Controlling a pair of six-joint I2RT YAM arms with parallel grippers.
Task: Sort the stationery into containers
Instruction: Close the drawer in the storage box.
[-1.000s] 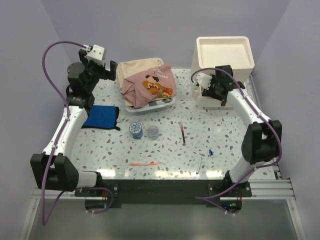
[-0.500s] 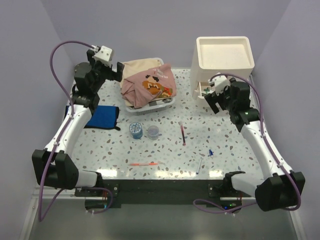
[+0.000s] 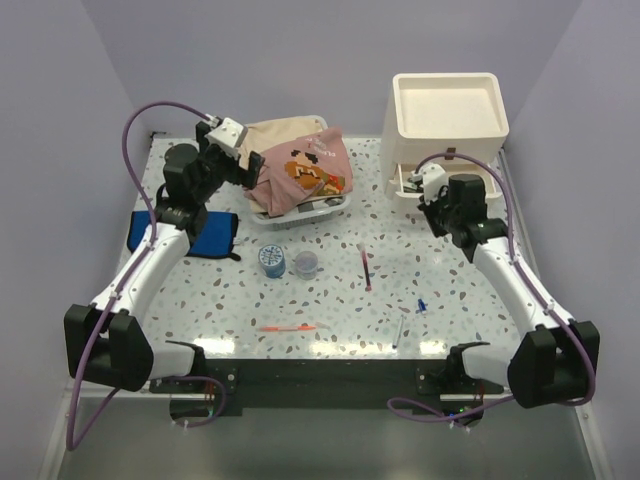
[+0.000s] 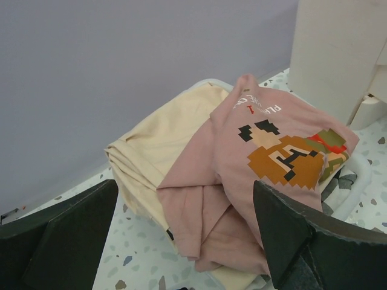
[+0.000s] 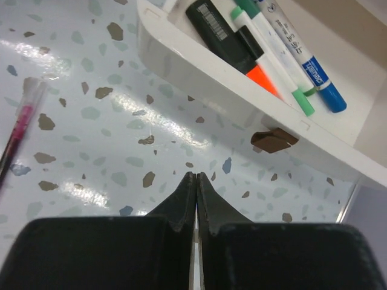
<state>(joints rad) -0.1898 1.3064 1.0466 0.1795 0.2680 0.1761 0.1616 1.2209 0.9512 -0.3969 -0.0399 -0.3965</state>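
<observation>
Several markers [image 5: 266, 51] parallel w/ drawer [image 5: 199, 72] front; right hand [image 5: 196, 181] pinched empty, left hand [image 4: 184, 187] agape.

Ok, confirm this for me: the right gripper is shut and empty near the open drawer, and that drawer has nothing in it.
One part is wrong. The right gripper is shut and empty near the open drawer, but the drawer is not bare: the right wrist view shows several markers lying in it.

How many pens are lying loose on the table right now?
3. A pink pen in the middle, an orange pen near the front edge, a pale pen right of it. The tiny blue piece nearby is too small to identify.
</observation>
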